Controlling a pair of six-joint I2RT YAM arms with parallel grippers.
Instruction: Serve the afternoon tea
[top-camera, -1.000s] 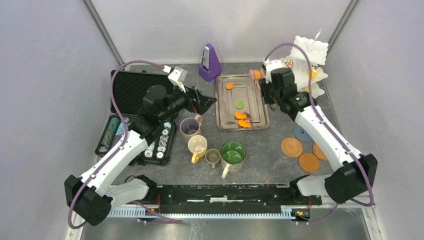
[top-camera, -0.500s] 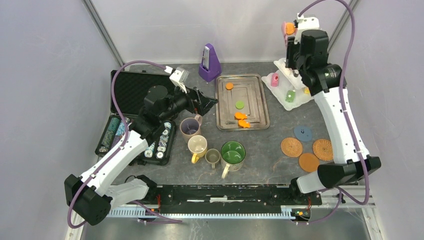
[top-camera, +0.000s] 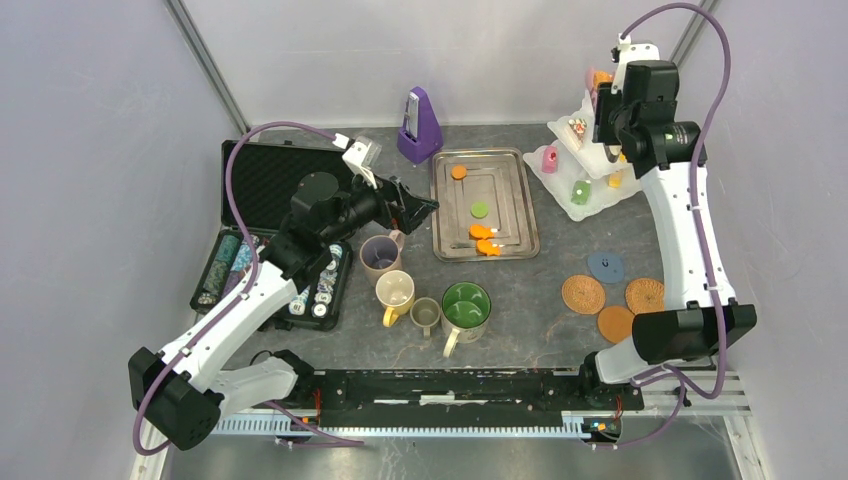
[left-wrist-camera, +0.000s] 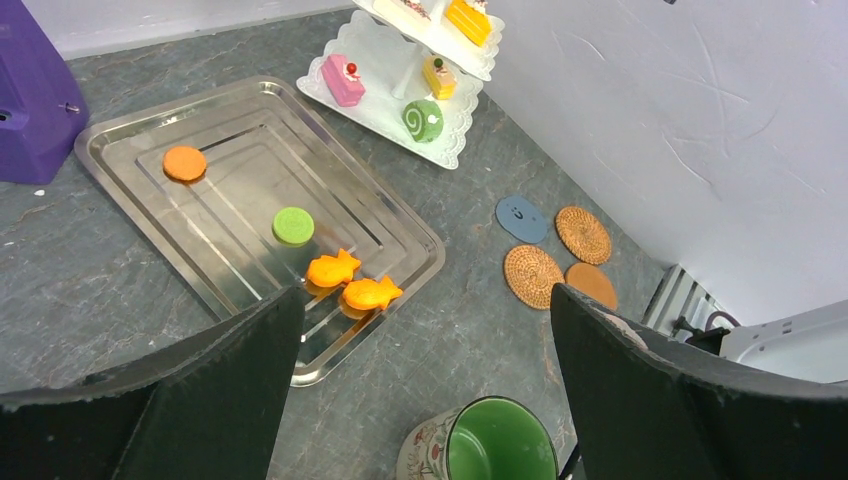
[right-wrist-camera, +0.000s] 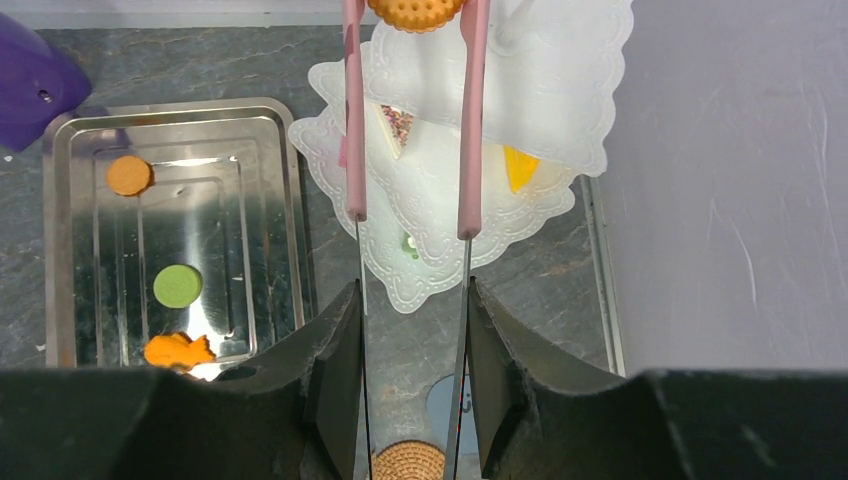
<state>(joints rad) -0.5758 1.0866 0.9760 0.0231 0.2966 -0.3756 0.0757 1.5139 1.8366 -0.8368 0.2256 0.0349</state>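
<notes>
My right gripper (top-camera: 612, 105) (right-wrist-camera: 412, 330) is shut on pink tongs (right-wrist-camera: 468, 120), whose tips pinch a round orange pastry (right-wrist-camera: 415, 10) (top-camera: 600, 78) above the white three-tier stand (top-camera: 592, 165) (right-wrist-camera: 560, 90). The stand holds a pink (top-camera: 549, 158), a green (top-camera: 579, 190) and other pastries. The steel tray (top-camera: 436, 200) holds an orange round (top-camera: 459, 172), a green round (top-camera: 480, 209) and two orange fish (top-camera: 484, 239). My left gripper (top-camera: 415, 205) (left-wrist-camera: 420, 390) is open and empty above the mauve mug (top-camera: 379, 255). Yellow (top-camera: 394, 291), olive (top-camera: 426, 314) and big green (top-camera: 465, 306) mugs stand close by.
Three cork coasters (top-camera: 583, 294) and a grey-blue disc (top-camera: 606, 266) lie at the right. A black case with poker chips (top-camera: 270, 240) is at the left. A purple metronome (top-camera: 418, 125) stands at the back. Walls close in on both sides.
My right arm has swung up and right, from the tray's back corner to above the stand, carrying the orange pastry in the tongs. The left arm has barely moved.
</notes>
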